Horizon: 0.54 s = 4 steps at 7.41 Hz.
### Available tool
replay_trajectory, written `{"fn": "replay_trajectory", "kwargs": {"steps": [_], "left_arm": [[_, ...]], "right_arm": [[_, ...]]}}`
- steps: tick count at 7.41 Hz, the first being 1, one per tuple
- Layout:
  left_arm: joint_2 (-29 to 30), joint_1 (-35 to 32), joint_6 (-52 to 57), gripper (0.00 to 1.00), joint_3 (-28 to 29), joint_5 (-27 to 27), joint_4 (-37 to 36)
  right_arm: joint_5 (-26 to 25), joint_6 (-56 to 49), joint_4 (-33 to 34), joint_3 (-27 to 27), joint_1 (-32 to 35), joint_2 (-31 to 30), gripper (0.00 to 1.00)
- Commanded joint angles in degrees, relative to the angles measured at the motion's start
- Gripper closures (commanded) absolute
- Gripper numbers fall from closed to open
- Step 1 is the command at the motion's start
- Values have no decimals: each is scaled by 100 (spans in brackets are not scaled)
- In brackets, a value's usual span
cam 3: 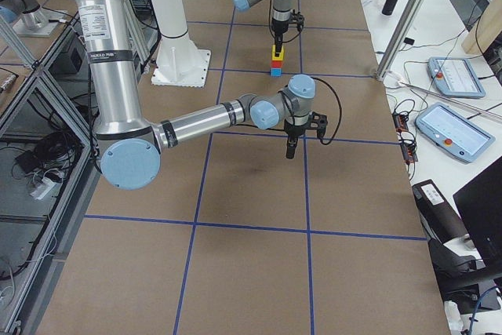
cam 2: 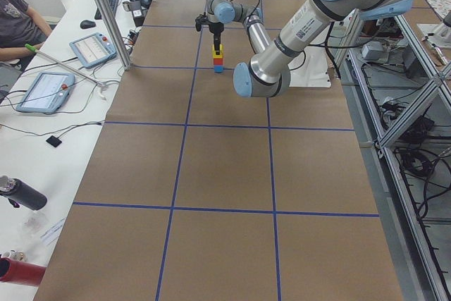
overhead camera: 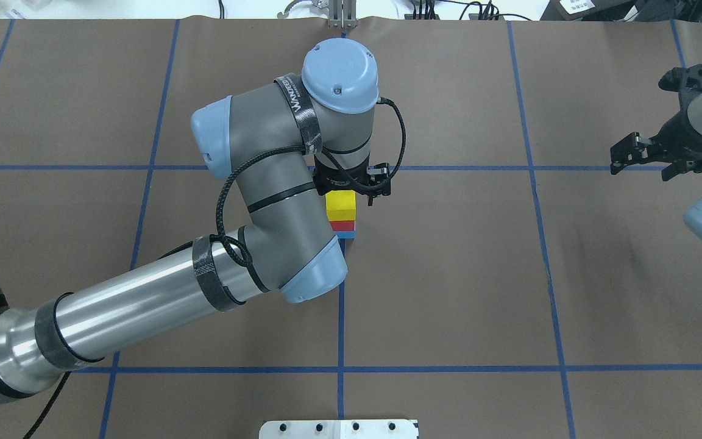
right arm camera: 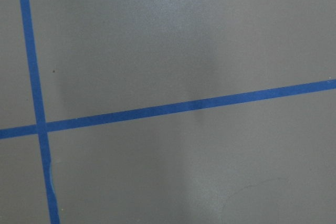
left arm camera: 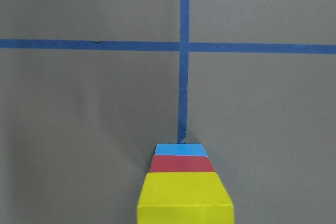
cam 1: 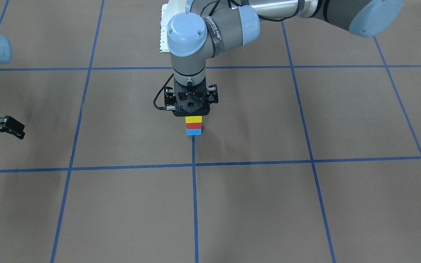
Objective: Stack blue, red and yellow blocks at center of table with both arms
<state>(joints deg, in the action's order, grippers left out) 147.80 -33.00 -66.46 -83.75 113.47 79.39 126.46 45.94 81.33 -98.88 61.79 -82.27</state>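
Note:
A stack stands at the table's centre: the blue block (cam 1: pixel 193 132) at the bottom, the red block (cam 1: pixel 193 126) on it and the yellow block (cam 1: pixel 193 119) on top. My left gripper (cam 1: pixel 193 115) points straight down onto the stack and is open over the yellow block, which rests on the red one. The left wrist view shows the yellow block (left arm camera: pixel 185 198) close up, with red (left arm camera: pixel 181 163) and blue (left arm camera: pixel 181 149) below it. My right gripper (cam 1: pixel 15 129) hovers open and empty far to the side, above bare table; it also shows in the overhead view (overhead camera: pixel 640 155).
Blue tape lines (cam 1: pixel 194 164) divide the brown table into squares. A white base plate (overhead camera: pixel 339 428) lies at the table's near edge. The left arm's elbow (overhead camera: pixel 302 268) hangs over the table beside the stack. A desk with tablets (cam 3: pixel 451 76) stands along one side of the table.

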Motion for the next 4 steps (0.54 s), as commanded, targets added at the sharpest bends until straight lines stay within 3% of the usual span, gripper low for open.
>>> {"fn": "replay_trajectory", "kwargs": {"steps": [1,2,4], "left_arm": [[-241,-57,10,0,-760,9,-325],[-826,-301,141,0,-1496,17,-476],[-2302,-915,1489,0,-2729,52,-521]], "right_arm": [[1,-6,5,-26,9,0,0],[27,-15,5,-61,78,-26,0],[106,-58,5,-62,402,-44,0]]}}
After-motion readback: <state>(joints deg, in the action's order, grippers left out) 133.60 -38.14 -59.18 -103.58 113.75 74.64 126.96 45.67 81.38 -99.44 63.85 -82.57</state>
